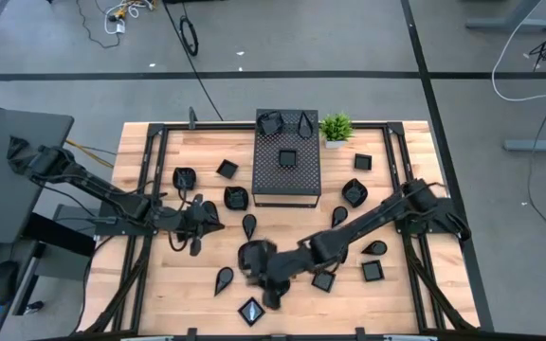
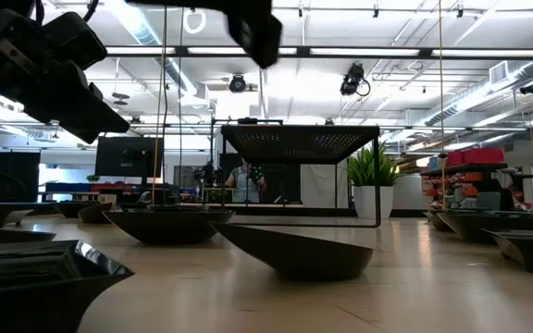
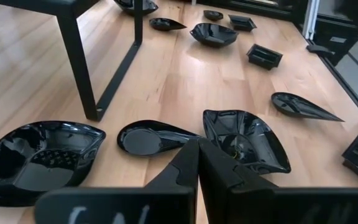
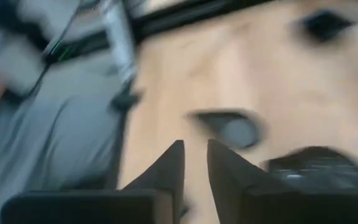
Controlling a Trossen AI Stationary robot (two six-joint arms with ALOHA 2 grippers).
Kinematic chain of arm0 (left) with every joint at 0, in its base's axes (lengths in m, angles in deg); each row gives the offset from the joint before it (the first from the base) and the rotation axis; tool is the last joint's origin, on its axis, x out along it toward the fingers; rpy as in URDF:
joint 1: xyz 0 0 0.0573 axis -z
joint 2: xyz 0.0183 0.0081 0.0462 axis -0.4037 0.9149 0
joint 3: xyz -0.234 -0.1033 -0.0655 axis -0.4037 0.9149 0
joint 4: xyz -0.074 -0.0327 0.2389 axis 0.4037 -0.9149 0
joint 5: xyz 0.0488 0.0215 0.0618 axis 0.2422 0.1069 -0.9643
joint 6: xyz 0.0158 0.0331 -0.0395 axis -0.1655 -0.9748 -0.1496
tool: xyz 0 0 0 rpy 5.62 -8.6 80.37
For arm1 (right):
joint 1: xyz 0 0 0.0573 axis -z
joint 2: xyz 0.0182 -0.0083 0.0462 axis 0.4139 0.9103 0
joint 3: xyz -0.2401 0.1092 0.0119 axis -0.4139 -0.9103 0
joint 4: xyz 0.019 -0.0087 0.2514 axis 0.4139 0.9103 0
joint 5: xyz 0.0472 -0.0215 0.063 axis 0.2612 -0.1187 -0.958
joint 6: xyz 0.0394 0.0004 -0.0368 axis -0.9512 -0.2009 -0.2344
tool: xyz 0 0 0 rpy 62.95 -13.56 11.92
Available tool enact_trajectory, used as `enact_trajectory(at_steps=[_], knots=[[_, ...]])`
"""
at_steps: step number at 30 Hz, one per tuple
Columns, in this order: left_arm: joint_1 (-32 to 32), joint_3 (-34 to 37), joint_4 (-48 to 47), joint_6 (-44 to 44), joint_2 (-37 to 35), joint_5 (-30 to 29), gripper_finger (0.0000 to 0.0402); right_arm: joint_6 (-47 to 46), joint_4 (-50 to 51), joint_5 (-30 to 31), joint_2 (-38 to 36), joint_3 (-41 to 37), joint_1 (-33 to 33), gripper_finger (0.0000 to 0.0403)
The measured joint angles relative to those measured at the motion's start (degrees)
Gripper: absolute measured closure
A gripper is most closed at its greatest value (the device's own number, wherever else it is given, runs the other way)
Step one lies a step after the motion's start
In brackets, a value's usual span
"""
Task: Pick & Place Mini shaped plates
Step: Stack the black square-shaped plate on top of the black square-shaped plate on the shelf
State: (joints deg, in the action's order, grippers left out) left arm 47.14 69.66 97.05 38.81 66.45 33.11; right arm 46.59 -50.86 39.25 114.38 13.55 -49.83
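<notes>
The right end effector [image 1: 265, 284] hovers near the desk's [image 1: 415, 303] front edge, fingers slightly parted and empty, beside a rounded plate [image 1: 252, 254]. Best to straddle one rim squarely before closing. The left end effector [image 1: 197, 220], closed and empty, waits left of centre.

The high view looks straight down from well above, with the whole desk [image 1: 183, 294] in the frame's middle and floor around it. The low view sits at desk-top height, very near the closest plates, facing level across to the perforated box [image 2: 299, 141] and potted plant [image 2: 370, 171], both of which the high view shows at upper centre. Each wrist view looks forward, close over the wood; the right one is blurred.
</notes>
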Motion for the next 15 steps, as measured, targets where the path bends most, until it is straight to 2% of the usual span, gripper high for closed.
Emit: enact_trajectory(at_steps=[6, 8, 13, 15], knots=[[0.00, 0.00, -0.04, 1.61, 0.00, -0.01, 0.0385, 23.26, -0.11, -14.23, 4.90, 1.95, -3.72, 0.0289], [0.00, 0.00, -0.05, 2.08, 0.00, -0.02, 0.0385, 27.50, -0.04, -13.60, 6.34, 1.95, -5.11, 0.0283], [0.00, 0.00, -0.07, 2.70, 0.02, -0.03, 0.0385, 32.37, -3.26, -5.63, 9.93, 1.95, -7.03, 0.0280], [0.00, 0.00, -0.07, 3.00, 0.02, -0.54, 0.0385, 33.71, -6.31, -4.50, 11.47, 1.95, -7.17, 0.0280]])
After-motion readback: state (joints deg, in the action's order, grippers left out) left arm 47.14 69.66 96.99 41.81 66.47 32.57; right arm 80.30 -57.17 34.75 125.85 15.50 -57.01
